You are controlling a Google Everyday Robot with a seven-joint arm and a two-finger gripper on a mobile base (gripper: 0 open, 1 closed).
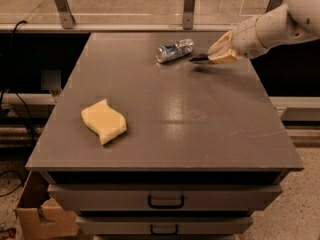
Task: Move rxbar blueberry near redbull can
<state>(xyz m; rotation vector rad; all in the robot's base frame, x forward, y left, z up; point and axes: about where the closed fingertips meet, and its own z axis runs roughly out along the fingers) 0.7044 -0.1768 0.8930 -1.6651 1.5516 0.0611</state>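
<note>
The redbull can [174, 50] lies on its side at the back of the grey table [190, 134], silver and blue, dented. My gripper [214, 57] comes in from the right on a pale arm and hovers just above the table, right of the can. It is shut on the rxbar blueberry [199, 59], whose dark end sticks out to the left toward the can. The rest of the bar is hidden inside the gripper. A small gap shows between the bar's tip and the can.
A wavy pale-yellow sponge [104, 121] lies at the table's front left. A rail with metal posts [189, 6] runs behind the table. Drawers [165, 200] sit under the tabletop. A cardboard box [42, 214] stands on the floor at lower left.
</note>
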